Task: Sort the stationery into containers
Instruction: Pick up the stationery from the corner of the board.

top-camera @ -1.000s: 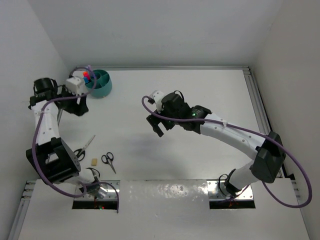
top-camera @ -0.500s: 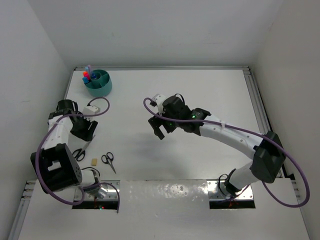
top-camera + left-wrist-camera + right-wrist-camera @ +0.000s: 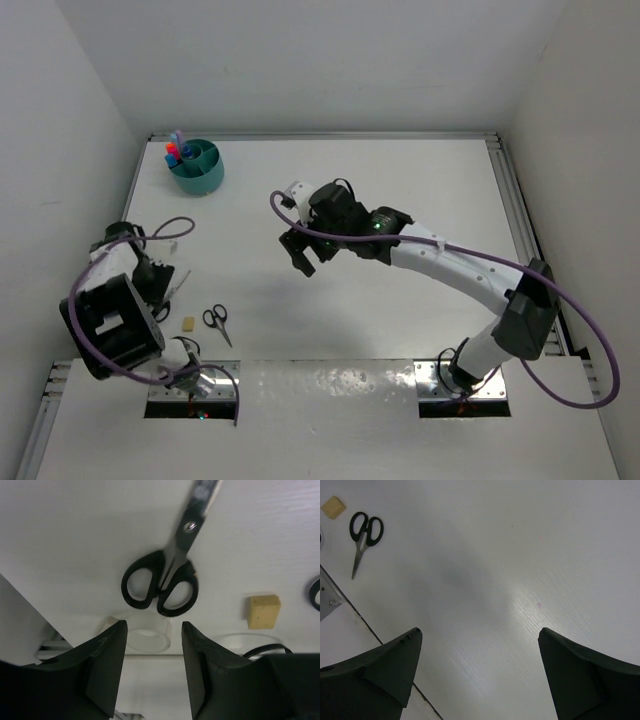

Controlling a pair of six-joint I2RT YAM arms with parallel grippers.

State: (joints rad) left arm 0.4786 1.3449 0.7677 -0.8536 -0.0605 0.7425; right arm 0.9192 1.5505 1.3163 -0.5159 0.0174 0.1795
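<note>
Partly sorted: markers (image 3: pixel 175 150) stand in the teal cup (image 3: pixel 200 182), while the larger scissors (image 3: pixel 162 582), the smaller scissors (image 3: pixel 215 321) and a tan eraser (image 3: pixel 188 322) lie on the desk (image 3: pixel 420 180) well nearward of the cup. The left pincer (image 3: pixel 152 627), beside the cup a second ago, now hovers by the larger scissors, narrowed but empty; the right pincer (image 3: pixel 479 632), spread and empty, has edged toward the cup.

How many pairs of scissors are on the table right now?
2. One pair lies under the left hand; the other pair lies just right of the tan eraser. The left arm could hide more.
</note>
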